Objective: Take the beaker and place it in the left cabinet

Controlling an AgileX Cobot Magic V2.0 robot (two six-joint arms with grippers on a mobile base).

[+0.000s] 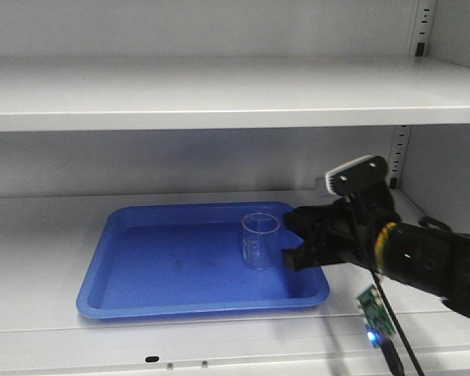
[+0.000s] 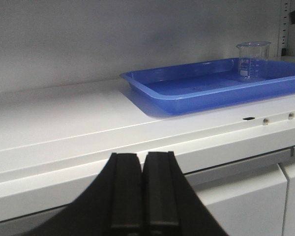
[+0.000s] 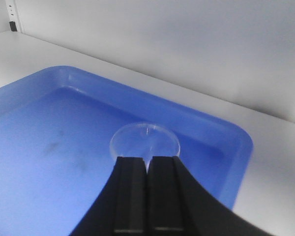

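Two pads [image 3: 130,196] pressed together on the right gripper [image 3: 147,164], nothing pinched between them, tips just short of the beaker [image 3: 145,141]. Upright and apart from the tips, standing in the right part of a blue tray [image 1: 133,301] on a shelf of the left cabinet [image 1: 219,102]. Left gripper [image 2: 142,162] likewise closed and empty, low before the shelf's front edge, well left of the tray.

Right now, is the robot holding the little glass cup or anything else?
No, nothing is held. The beaker stands free in the blue tray; the right gripper sits beside it. The left gripper is shut on nothing.
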